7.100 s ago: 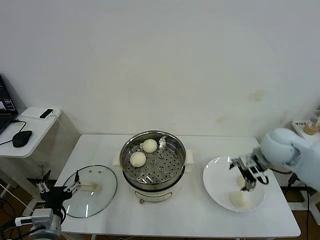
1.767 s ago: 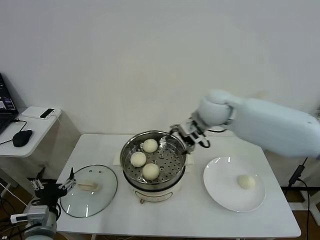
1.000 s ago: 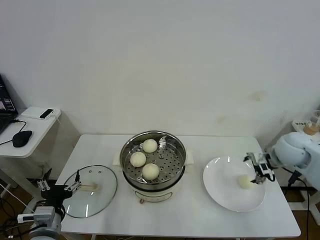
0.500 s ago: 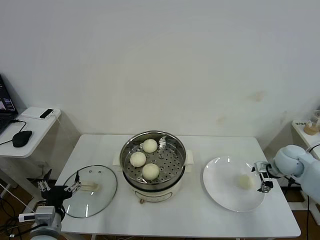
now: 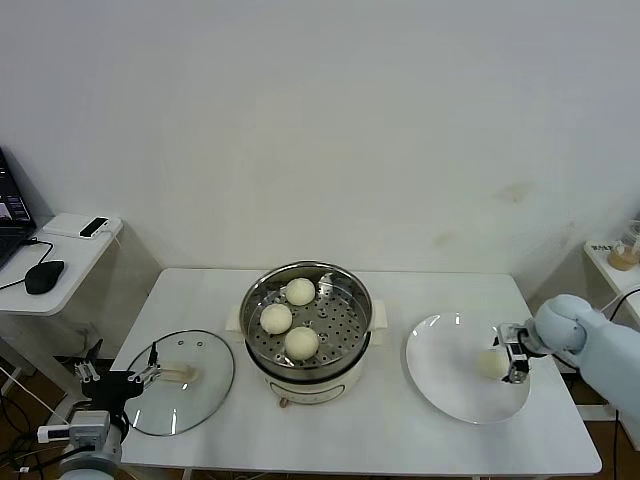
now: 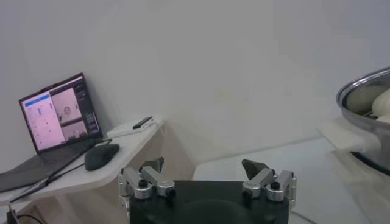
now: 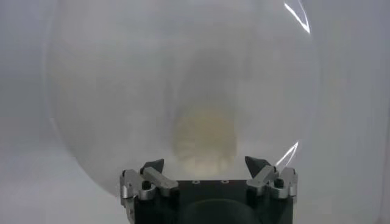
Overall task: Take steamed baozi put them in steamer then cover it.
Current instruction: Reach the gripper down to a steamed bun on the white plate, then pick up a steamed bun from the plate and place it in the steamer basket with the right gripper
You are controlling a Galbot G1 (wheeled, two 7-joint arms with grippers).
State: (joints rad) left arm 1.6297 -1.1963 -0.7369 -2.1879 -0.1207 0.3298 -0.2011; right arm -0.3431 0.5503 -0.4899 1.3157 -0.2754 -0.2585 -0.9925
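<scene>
The steel steamer (image 5: 350, 345) on its cream base stands mid-table and holds three cream-white baozi (image 5: 301, 343) on its perforated tray. A fourth baozi (image 5: 489, 364) lies on the white plate (image 5: 440, 380) at the right; it also shows in the right wrist view (image 7: 204, 137). My right gripper (image 5: 514, 354) is open, right beside this bun, with the bun between the open jaws in its wrist view (image 7: 204, 164). The glass cover (image 5: 185, 378) lies flat on the table at the left. My left gripper (image 5: 118, 377) is open and empty, parked at the cover's left edge.
A side desk (image 5: 60, 245) with a mouse and a laptop (image 6: 58, 112) stands left of the table. The steamer's rim (image 6: 365, 91) shows in the left wrist view. A small shelf stands at the far right edge.
My right gripper placed a third bun in the steamer, swung back to the plate, and has now moved in from the plate's right rim to the last bun.
</scene>
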